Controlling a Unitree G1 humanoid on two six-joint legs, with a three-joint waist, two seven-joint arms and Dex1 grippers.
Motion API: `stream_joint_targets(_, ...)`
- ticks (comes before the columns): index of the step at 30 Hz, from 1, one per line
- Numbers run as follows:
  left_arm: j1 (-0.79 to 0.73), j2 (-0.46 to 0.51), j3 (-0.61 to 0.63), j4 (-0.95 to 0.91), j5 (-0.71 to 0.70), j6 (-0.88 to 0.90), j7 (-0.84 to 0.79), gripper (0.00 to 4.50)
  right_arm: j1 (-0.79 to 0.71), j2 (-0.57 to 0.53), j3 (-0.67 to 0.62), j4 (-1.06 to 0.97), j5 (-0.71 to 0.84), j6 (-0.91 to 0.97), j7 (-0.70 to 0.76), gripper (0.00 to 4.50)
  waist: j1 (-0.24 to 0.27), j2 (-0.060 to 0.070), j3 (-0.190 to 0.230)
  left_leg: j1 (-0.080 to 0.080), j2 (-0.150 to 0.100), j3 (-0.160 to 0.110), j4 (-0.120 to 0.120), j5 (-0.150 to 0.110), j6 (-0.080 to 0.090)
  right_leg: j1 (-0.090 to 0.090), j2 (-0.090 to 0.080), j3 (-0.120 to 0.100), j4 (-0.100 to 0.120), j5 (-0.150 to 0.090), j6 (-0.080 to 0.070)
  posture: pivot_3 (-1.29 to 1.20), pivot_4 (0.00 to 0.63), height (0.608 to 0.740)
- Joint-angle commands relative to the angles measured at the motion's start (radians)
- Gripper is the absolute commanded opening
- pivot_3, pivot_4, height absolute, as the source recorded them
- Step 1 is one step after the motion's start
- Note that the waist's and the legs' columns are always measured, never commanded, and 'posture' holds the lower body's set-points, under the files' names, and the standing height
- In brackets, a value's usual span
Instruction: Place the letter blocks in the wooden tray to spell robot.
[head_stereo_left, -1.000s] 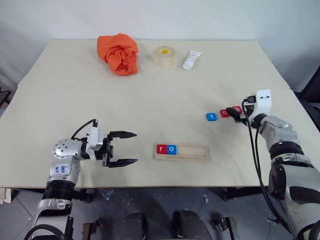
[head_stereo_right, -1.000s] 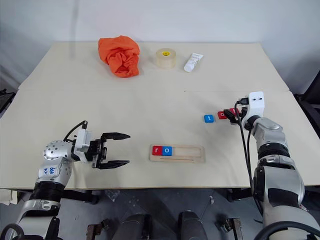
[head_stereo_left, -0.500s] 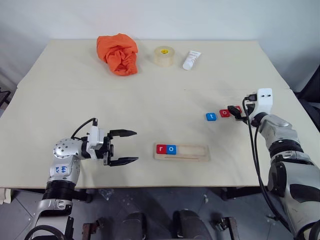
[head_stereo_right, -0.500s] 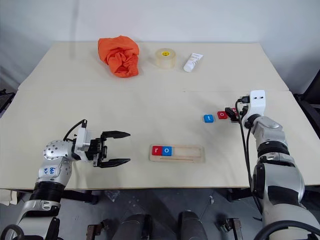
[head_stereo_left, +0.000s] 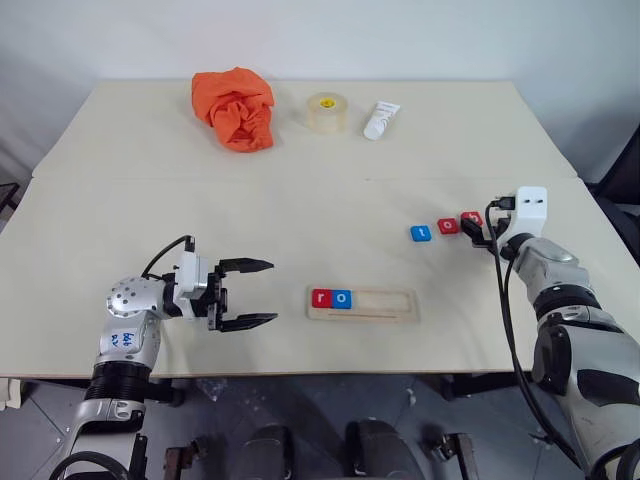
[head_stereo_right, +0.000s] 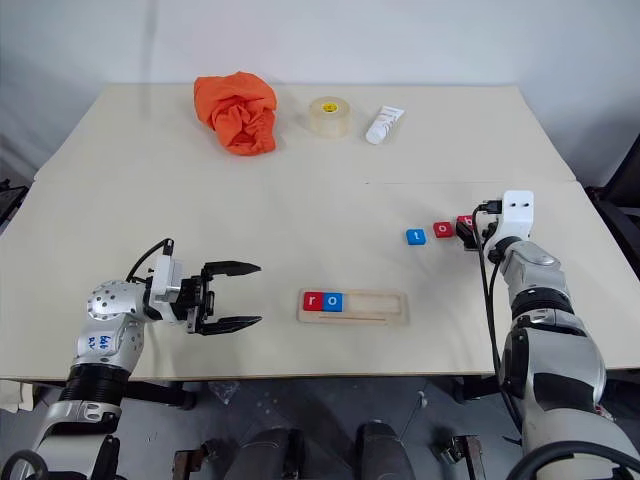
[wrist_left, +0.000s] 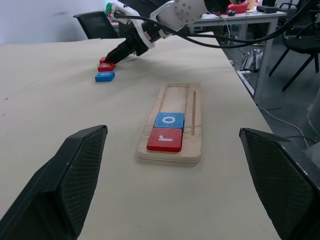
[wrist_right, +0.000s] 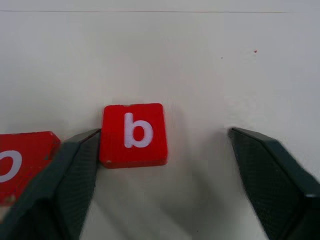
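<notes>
Wooden tray: lies flat near the table's front edge, about mid-width, long side parallel to that edge.
Tray contents: red r block at the tray's left end, blue o block touching it on the right; the rest of the tray is bare wood.
Loose blocks: a row on the table's right side, well apart from the tray; blue t block, then red o block, then red b block at the right end of the row, nearest the right edge.
Right gripper: low over the table at the red b block, jaws spread wide; one finger's tip touches the block's edge, the other stands clear on the far side. Block flat on the table, not lifted.
Left gripper: near the table's front-left, hanging above it, pointing toward the tray, jaws spread, holding nothing.
Table: pale top with a seam across its width.
Back edge: crumpled orange cloth, tape roll, white tube, left to right.
</notes>
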Motion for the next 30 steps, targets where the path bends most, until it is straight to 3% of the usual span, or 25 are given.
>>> stream_joint_targets(1,0.002,0.003,0.016,-0.023,-0.012,-0.016,0.004,4.5,-0.003,0.004,0.001,-0.011,-0.008,0.013,-0.001,3.0,0.0,0.0,0.0,0.0,0.0,0.0,0.0,0.0,0.0,0.0,0.0,0.0,0.0,0.0,0.0,0.0,0.15,0.74)
stream_joint_targets(4,-0.002,0.003,0.014,-0.013,-0.011,-0.02,-0.001,4.5,0.007,0.001,-0.007,-0.044,0.001,0.004,0.001,1.91,0.0,0.0,0.0,0.0,0.0,0.0,0.0,0.0,0.0,0.0,0.0,0.0,0.0,0.0,0.0,0.0,0.15,0.74)
stream_joint_targets(6,-0.002,0.004,0.012,-0.01,-0.013,-0.02,-0.008,4.5,0.027,-0.002,-0.012,-0.098,0.011,0.013,0.001,1.46,0.0,0.0,0.0,0.0,0.0,0.0,0.0,0.0,0.0,0.0,0.0,0.0,0.0,0.0,0.0,0.0,0.15,0.74)
stream_joint_targets(10,0.001,0.003,0.005,-0.002,-0.017,-0.014,-0.031,4.5,0.177,0.005,-0.026,-0.392,0.054,0.104,0.02,1.46,0.006,0.0,0.0,0.0,0.0,0.0,0.0,0.0,0.0,0.0,0.0,0.0,0.0,0.0,0.0,0.0,0.15,0.74)
stream_joint_targets(17,0.009,-0.02,-0.011,0.019,-0.006,-0.024,-0.05,4.5,0.693,0.07,-0.09,-1.319,0.213,0.477,-0.074,1.46,0.01,0.001,0.0,-0.001,0.0,-0.002,-0.003,-0.001,0.0,0.0,0.0,-0.001,-0.002,0.0,0.0,0.0,0.15,0.74)
stream_joint_targets(21,0.013,-0.028,-0.011,0.032,-0.007,-0.028,-0.049,4.5,0.948,0.139,-0.097,-1.665,0.267,0.619,-0.143,1.46,0.008,0.001,0.0,-0.001,0.0,-0.002,-0.004,-0.001,0.0,0.0,0.0,0.0,-0.003,0.0,0.0,0.0,0.15,0.74)
stream_joint_targets(24,0.013,-0.031,-0.009,0.035,-0.007,-0.025,-0.048,4.5,1.068,0.204,-0.086,-1.805,0.284,0.676,-0.198,1.46,0.007,0.001,0.0,0.001,0.0,-0.002,-0.007,-0.001,0.001,0.0,0.0,0.001,-0.005,0.0,0.0,0.0,0.15,0.74)
stream_joint_targets(30,-0.011,-0.037,-0.01,0.047,-0.003,-0.019,-0.038,4.5,1.136,0.267,-0.041,-1.853,0.261,0.682,-0.241,1.46,0.007,0.001,0.0,0.005,0.0,0.0,-0.01,-0.001,0.002,0.0,0.0,0.003,-0.006,0.0,-0.001,0.0,0.15,0.74)
